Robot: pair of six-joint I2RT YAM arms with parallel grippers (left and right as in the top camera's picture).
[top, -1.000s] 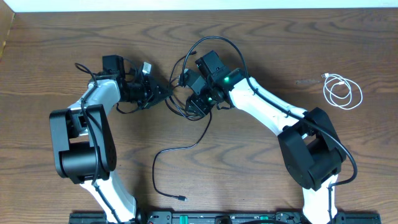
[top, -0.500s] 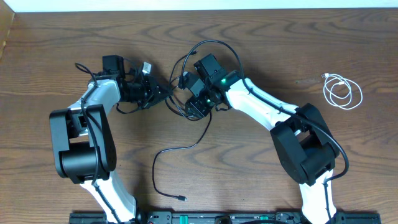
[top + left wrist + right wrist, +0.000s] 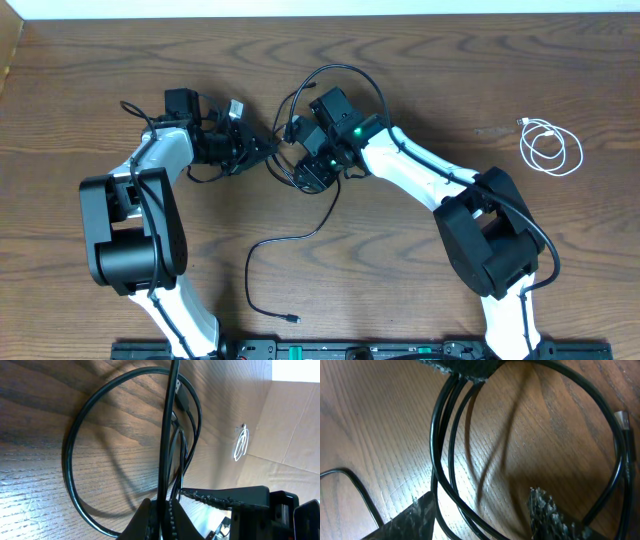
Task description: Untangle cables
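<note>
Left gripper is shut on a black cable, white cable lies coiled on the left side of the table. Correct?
One thing is off. The white cable lies coiled on the right side of the table, not the left; the overhead view shows it. The rest stands: the left gripper is shut on a black cable.

Wooden table (image 3: 400, 300); black cables (image 3: 248, 275), white cable (image 3: 550, 150)

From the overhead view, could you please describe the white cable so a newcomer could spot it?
Look to the right edge of the wooden table, past the right arm. The white cable lies in a small coil. Unlike the black cables at the centre, it is white and lies alone.
</note>
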